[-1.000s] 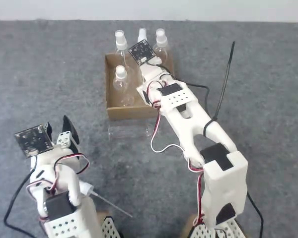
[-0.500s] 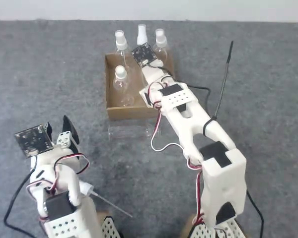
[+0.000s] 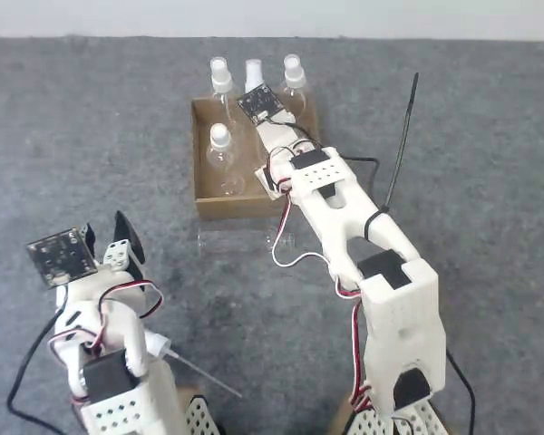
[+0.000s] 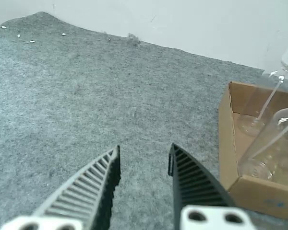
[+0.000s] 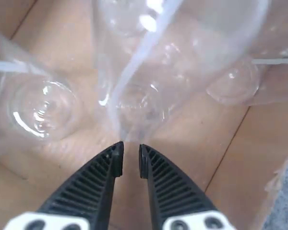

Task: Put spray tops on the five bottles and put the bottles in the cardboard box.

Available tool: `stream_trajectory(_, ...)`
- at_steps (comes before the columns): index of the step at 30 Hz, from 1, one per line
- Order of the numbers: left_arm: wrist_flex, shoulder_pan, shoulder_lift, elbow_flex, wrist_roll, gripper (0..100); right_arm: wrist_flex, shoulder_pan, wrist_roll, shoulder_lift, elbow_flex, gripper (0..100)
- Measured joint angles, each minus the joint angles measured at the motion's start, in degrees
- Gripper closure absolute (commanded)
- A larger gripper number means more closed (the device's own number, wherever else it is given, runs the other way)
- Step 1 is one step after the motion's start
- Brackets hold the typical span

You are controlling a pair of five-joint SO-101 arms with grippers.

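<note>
The cardboard box [image 3: 240, 207] stands at the back of the grey mat. It holds a capped bottle [image 3: 220, 145] at its front left and three capped bottles [image 3: 253, 71] along its back wall. My right gripper [image 5: 129, 153] is low inside the box, its fingers almost together with nothing between them. A clear bottle base [image 5: 139, 100] sits just beyond its tips. An uncapped clear bottle [image 3: 245, 240] lies on the mat in front of the box. A spray top [image 3: 163, 349] with its long tube lies by my left arm's base. My left gripper [image 4: 143, 158] hangs open over bare mat.
A thin black cable [image 3: 403, 136] rises to the right of the right arm. In the left wrist view the box corner [image 4: 225, 143] and two bottles [image 4: 273, 143] lie off to one side. A white wall runs behind the mat.
The right arm has pushed a little farther into the box, and the middle back bottle has shifted slightly left. The left arm has not moved.
</note>
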Motion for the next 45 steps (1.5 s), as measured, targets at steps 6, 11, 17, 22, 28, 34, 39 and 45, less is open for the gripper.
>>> stream_trajectory(6,0.0,0.0,0.0,0.0,0.0,84,-1.58,0.0,0.18,0.0,-0.09,99.2)
stream_trajectory(11,0.0,0.0,0.0,0.0,0.0,84,-4.31,0.0,0.62,1.67,-0.09,99.2)
stream_trajectory(17,0.0,0.0,0.0,0.0,0.0,84,-8.35,0.0,0.62,3.6,-1.05,99.2)
stream_trajectory(22,0.0,0.0,0.0,0.0,0.0,84,-8.79,-0.09,0.44,5.98,-4.31,99.1)
stream_trajectory(28,0.0,0.0,0.0,0.0,0.0,84,-8.18,-0.09,0.44,6.77,-5.71,99.1)
stream_trajectory(34,0.0,0.0,0.0,0.0,0.0,84,-3.6,-0.09,0.35,5.63,-6.59,99.1)
stream_trajectory(39,0.0,0.0,0.0,0.0,0.0,84,-0.44,0.0,0.35,3.87,-5.98,99.1)
stream_trajectory(45,0.0,0.0,0.0,0.0,0.0,84,1.67,0.09,0.35,2.81,-5.8,99.0)
